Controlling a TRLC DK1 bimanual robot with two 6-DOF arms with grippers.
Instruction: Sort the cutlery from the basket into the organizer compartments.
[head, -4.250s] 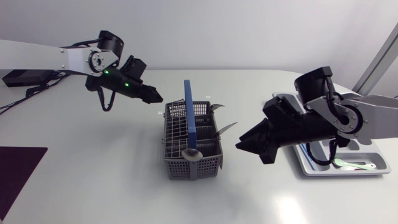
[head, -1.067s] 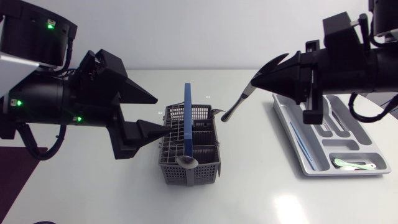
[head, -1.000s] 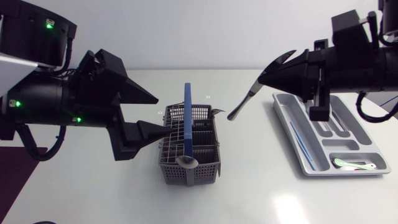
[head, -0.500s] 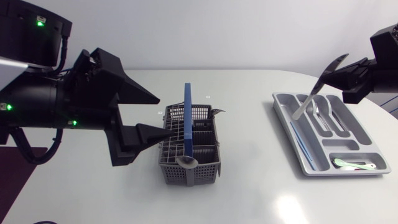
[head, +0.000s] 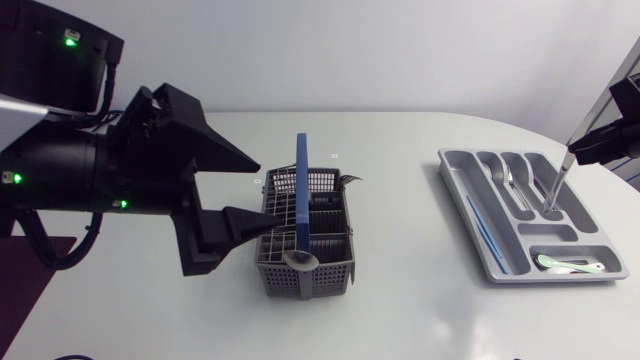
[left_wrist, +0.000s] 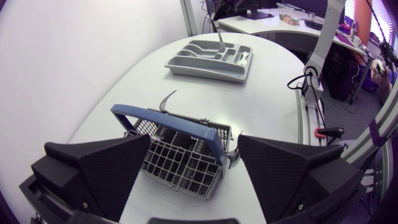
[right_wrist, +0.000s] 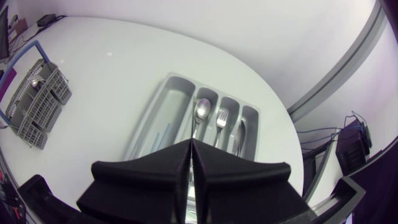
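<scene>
White table (head: 400, 300) | my right gripper (right_wrist: 191, 144) is squeezing the knife (head: 558, 183): hard, slippery, best gripped flat-on | left gripper (left_wrist: 194, 155) is hanging open.

A grey mesh basket (head: 305, 255) with a blue handle (head: 304, 190) sat on the white table (head: 420, 300) beside the matte black left gripper (head: 262, 190). Near the table's right edge, the pale grey organizer (head: 452, 157) held silver cutlery (head: 508, 178). The black right gripper (right_wrist: 191, 143) gripped a silver utensil (head: 555, 185).
</scene>
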